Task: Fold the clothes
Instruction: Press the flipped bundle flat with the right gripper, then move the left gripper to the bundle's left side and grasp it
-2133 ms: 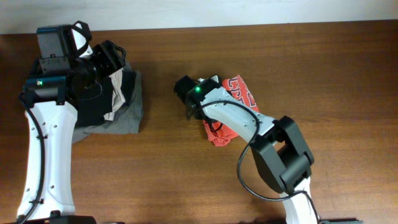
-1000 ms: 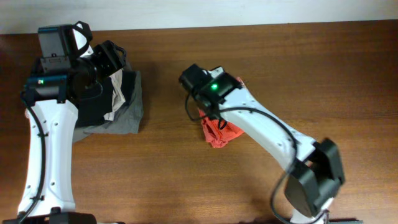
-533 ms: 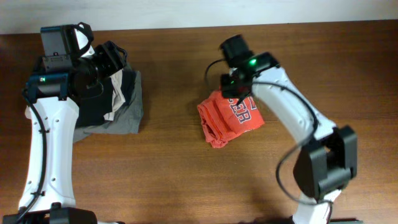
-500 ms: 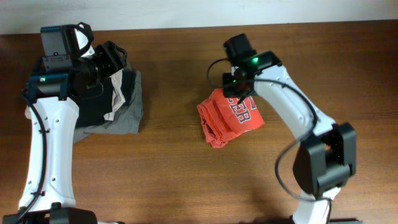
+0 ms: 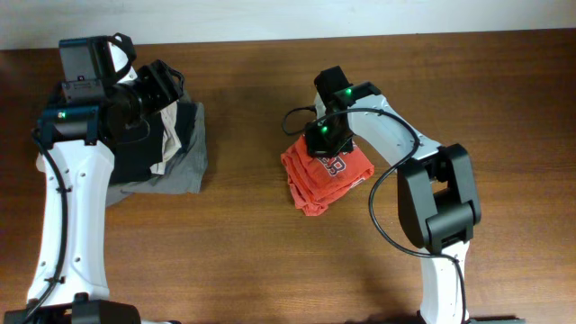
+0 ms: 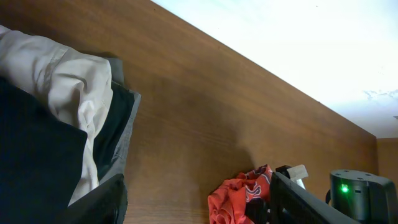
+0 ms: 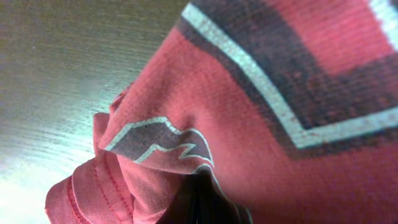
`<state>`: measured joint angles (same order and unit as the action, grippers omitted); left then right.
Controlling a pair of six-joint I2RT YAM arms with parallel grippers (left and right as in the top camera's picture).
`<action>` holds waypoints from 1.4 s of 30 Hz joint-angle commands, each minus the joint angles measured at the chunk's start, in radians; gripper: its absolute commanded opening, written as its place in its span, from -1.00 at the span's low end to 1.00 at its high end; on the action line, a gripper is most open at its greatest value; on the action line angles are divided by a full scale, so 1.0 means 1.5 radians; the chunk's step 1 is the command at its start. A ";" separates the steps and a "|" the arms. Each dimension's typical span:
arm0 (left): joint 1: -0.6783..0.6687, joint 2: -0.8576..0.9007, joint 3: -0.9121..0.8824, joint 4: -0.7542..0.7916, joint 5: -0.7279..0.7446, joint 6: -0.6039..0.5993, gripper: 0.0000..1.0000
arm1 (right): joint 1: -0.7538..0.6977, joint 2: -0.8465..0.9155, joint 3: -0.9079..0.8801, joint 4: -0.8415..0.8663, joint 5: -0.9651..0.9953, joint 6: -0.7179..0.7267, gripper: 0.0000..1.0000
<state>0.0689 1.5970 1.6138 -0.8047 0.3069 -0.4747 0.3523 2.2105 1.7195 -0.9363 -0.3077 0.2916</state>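
Change: the right gripper point(image 5: 325, 137) has swung back from beyond the far edge of the cloth and now sits low on the far part of the bundle, which has slid a little leftward and bunched tighter. The left arm has not moved.
Garment: a crumpled red-orange cotton T-shirt point(image 5: 315, 183), lying in a loose heap directly under and around the right jaws and spreading out from them toward the robot's base.
Print: white-and-navy block lettering point(image 5: 336, 166) shows just beside the right jaws. In the right wrist view it fills the frame as navy bands edged in white point(image 7: 273, 93) over rumpled red folds.
Right jaws: pressed down into the fabric. The fingers are closed, pinching it.
Left gripper point(image 5: 162, 85): held above a stack of folded clothes, well apart from the T-shirt. Its jaws are partly open.
Stack: a black folded garment point(image 6: 31, 162), a beige folded garment point(image 6: 68, 93) and a grey folded garment point(image 5: 186, 164), lying under and just beside the left jaws.
Surface: a brown wooden table point(image 5: 243, 252), bare between the two grippers.
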 commanded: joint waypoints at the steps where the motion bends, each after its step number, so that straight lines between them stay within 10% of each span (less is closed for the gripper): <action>1: -0.010 0.004 -0.005 0.000 0.007 0.031 0.46 | 0.015 0.014 -0.008 -0.004 -0.019 -0.045 -0.92; 9: -0.107 0.008 -0.005 0.006 -0.001 0.258 0.46 | 0.002 -0.185 -0.008 -0.084 0.058 -0.071 -0.92; 19: -0.189 0.132 -0.005 0.085 0.036 0.258 0.11 | -0.057 -0.207 -0.043 -0.188 0.054 -0.062 -0.92; 28: -0.247 0.299 -0.005 0.188 0.287 0.258 -0.52 | -0.062 -0.204 -0.230 0.008 -0.124 -0.042 -0.92; 42: -0.290 0.415 -0.005 0.157 0.199 0.222 -0.77 | -0.062 -0.204 -0.341 0.092 -0.113 0.003 -0.92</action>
<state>-0.3691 2.1937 1.6119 -0.5533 0.6880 -0.1066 0.2607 1.8977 1.2198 -0.7937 -0.4706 0.2882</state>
